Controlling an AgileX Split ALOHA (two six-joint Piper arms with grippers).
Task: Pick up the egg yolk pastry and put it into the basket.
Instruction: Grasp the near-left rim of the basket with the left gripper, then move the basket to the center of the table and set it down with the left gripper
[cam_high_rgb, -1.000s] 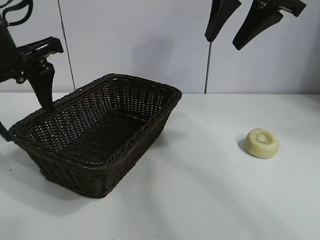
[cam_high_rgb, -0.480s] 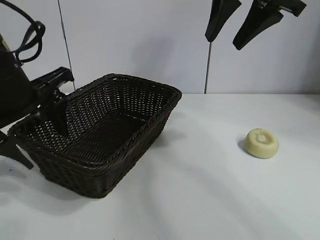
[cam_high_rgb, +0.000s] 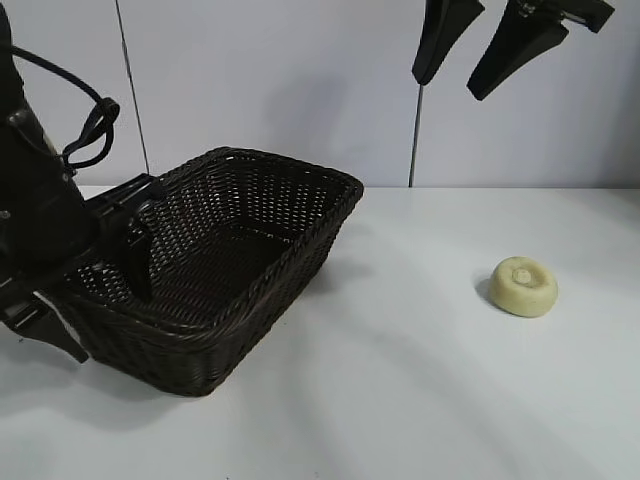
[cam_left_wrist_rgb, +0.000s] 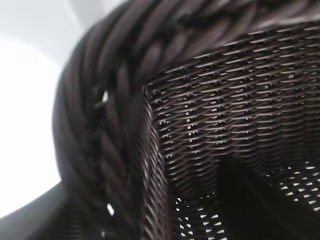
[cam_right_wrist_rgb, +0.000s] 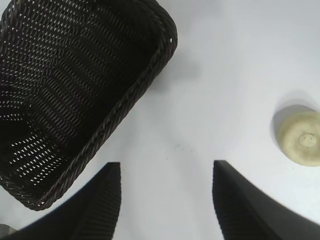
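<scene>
Overall, white table (cam_high_rgb: 420, 400), pale wall panels (cam_high_rgb: 270, 80) (vertical seams).

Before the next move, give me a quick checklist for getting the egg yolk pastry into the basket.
1. Egg yolk pastry lying free on the table: ok.
2. Basket upright, nothing seen inside: ok.
3. Right gripper open, high above the table: ok.
4. Right gripper directly over the pastry: not ok, pastry sits off to one side in its wrist view.
5. Left gripper clear of the basket: not ok, it straddles the near rim.
6. Left gripper clamped on the rim: cannot tell.
</scene>
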